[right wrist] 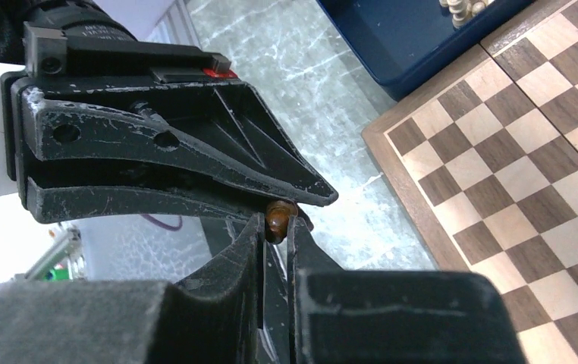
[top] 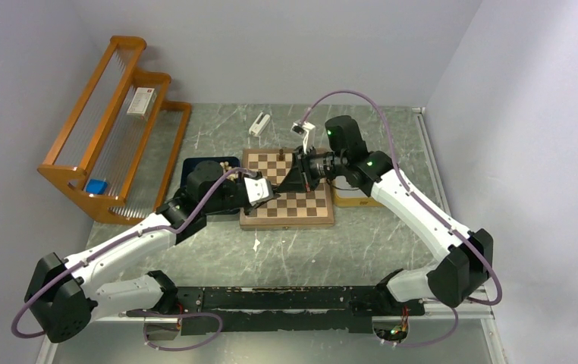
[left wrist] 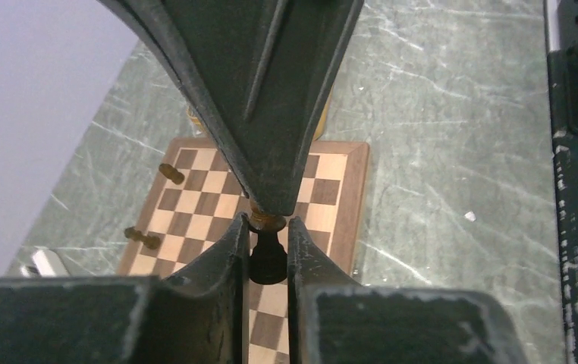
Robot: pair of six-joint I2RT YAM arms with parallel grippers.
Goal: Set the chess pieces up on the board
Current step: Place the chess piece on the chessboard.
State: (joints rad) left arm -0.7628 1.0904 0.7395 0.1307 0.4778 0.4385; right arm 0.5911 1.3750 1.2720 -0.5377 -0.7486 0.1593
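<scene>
Both grippers meet over the board (top: 301,216) on one dark brown chess piece (left wrist: 268,258). My left gripper (left wrist: 268,235) is shut on its lower body and base. My right gripper (right wrist: 277,227) is shut on its rounded head (right wrist: 280,214) from the opposite side. In the top view the left gripper (top: 280,188) reaches in from the left and the right gripper (top: 298,176) from the right, and the piece between them is hidden. Two more dark pieces (left wrist: 171,173) (left wrist: 142,238) stand on the board's far rows. Pale pieces (right wrist: 460,7) lie in the dark blue tray (right wrist: 407,38).
The dark blue tray (top: 202,163) sits just left of the board, and a yellow tray (top: 354,199) lies to its right under the right arm. An orange wooden rack (top: 111,129) stands at the back left. A small white object (top: 259,123) lies behind the board.
</scene>
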